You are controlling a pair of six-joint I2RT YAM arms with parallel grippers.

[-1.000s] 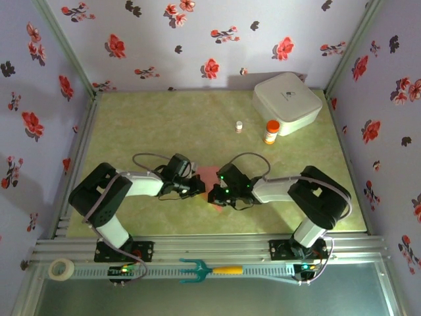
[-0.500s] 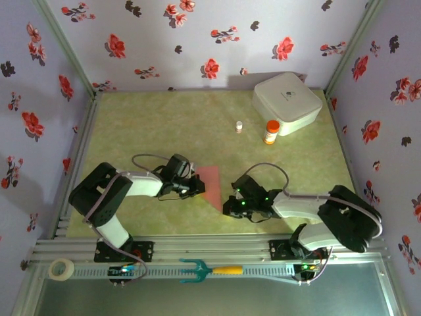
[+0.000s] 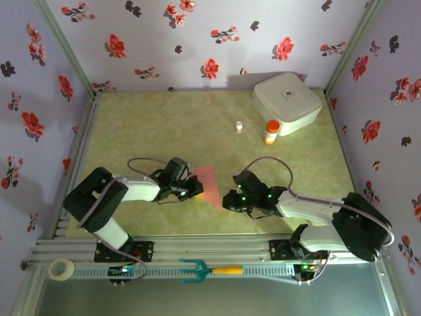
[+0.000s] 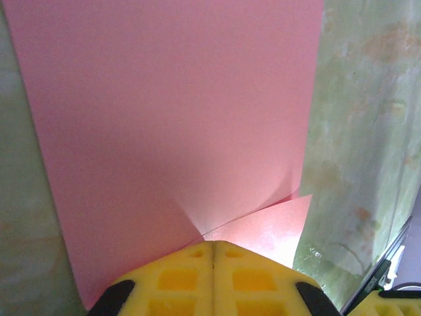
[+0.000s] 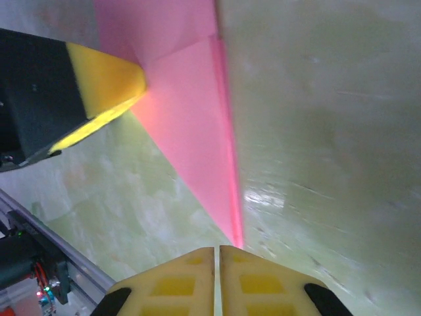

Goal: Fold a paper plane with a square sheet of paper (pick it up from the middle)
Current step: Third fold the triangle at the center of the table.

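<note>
— Where is the paper?
— Mid-worktop (image 3: 145, 125), the square sheet of paper (image 3: 209, 183) lies flat between both claws, one flap folded over.
— And the claws?
— The left claw (image 3: 197, 189) is clenched, its tips against the sheet's edge. The right claw (image 3: 225, 200) is slightly open, at the pointed near corner. A white box (image 3: 287, 102) sits far back.

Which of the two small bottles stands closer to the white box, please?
The orange-capped bottle, beside the white box; the tiny white bottle stands further left.
</note>
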